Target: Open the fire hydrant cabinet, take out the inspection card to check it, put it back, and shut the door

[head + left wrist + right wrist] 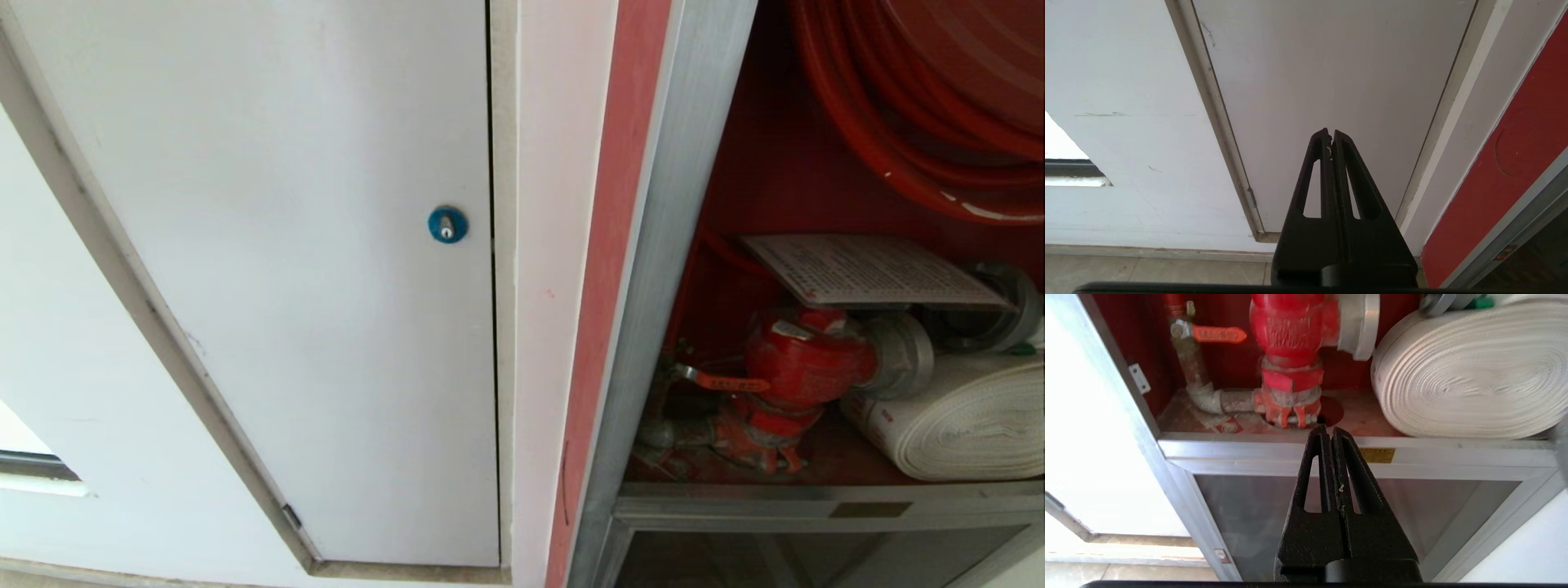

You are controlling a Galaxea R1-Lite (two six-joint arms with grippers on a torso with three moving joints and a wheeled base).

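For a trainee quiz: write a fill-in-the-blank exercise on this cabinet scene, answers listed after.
1. The inspection card lies on top of the red ____.
2. The rolled hose on the cabinet floor is ____ in colour.
3. The round lock on the white panel is ____.
4. The right end effector is ____ and holds nothing.

Missing words: valve; white; blue; shut

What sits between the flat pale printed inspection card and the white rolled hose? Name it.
In the head view, the red valve's silver metal coupling sits under the inspection card and just above the white rolled hose.
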